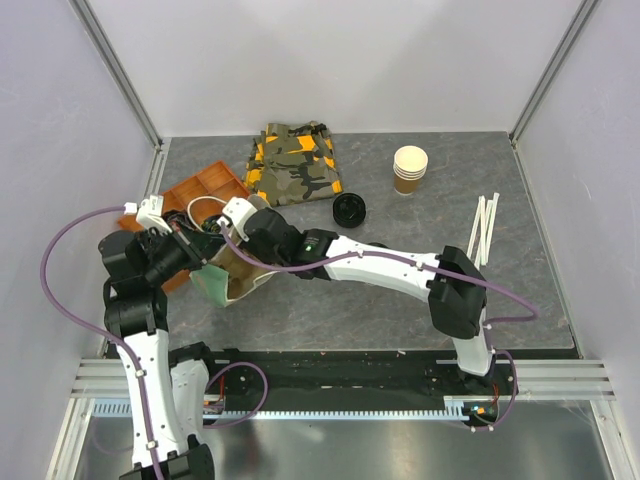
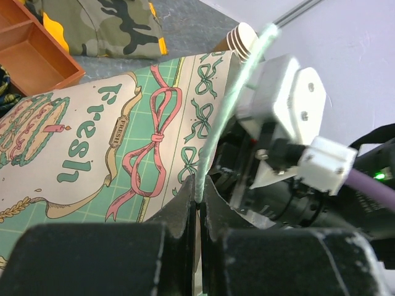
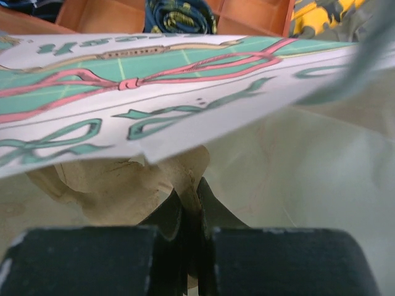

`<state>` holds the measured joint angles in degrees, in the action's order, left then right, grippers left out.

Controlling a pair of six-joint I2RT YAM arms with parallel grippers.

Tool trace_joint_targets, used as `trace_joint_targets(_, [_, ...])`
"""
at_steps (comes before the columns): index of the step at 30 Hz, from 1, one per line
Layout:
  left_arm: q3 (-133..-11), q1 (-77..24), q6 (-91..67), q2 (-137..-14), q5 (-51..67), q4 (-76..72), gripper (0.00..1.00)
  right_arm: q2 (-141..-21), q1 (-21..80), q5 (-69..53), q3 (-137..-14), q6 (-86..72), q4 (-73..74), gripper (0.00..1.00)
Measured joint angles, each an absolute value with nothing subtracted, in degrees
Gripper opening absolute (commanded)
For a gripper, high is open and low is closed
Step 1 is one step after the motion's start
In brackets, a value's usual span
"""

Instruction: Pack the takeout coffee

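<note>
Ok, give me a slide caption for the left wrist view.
Left gripper pinching the handle of the printed paper bag, with an orange tray, camouflage cloth and stacked cups behind.

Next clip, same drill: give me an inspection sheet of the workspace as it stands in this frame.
Surface: grey table, no spills seen.
Job's things: printed paper bag held between both arms; black round lid lies outside it, with no cup beneath.
Clutter: camouflage cloth, orange tray, stack of lidless cups, white sticks.
Grippers: left end effector shut on the bag's handle; right end effector shut on the bag's paper.
Cables: purple cable loops wide beside the left arm.
Surroundings: white walls, metal frame.
</note>
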<state>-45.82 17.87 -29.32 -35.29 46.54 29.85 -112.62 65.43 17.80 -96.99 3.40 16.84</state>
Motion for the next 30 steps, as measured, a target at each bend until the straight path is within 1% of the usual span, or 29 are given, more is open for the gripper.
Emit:
trace_joint_targets(5, [-47.35,17.87,-30.17,-35.66,44.82,30.33,0.02,-114.3,65.01,17.15,-98.94,2.48,19.4,0.01])
trace_joint_targets(11, [-52.01,17.87,-30.11,-37.93,38.44,34.2,0.02,-117.21,64.12,15.75,-103.68,2.07,22.81,0.04])
trace_joint_targets(15, [-53.6,17.87,-30.11,-39.31,35.48,35.7,0.02,-119.2,63.75,15.07,-106.65,1.87,25.12,0.0])
trace_joint_targets(18, [-53.76,17.89,-30.13,-40.05,35.2,36.14,0.02,-120.44,63.55,14.83,-108.42,2.02,26.52,0.0])
trace_joint_targets(22, [-53.76,17.91,-30.15,-40.66,37.41,36.36,0.02,-121.38,62.81,13.74,-110.32,2.81,29.56,0.0])
trace_joint_targets(30, [-52.14,17.93,-32.58,-38.92,47.55,36.56,0.02,-120.99,60.55,7.33,-113.03,5.72,38.15,0.0])
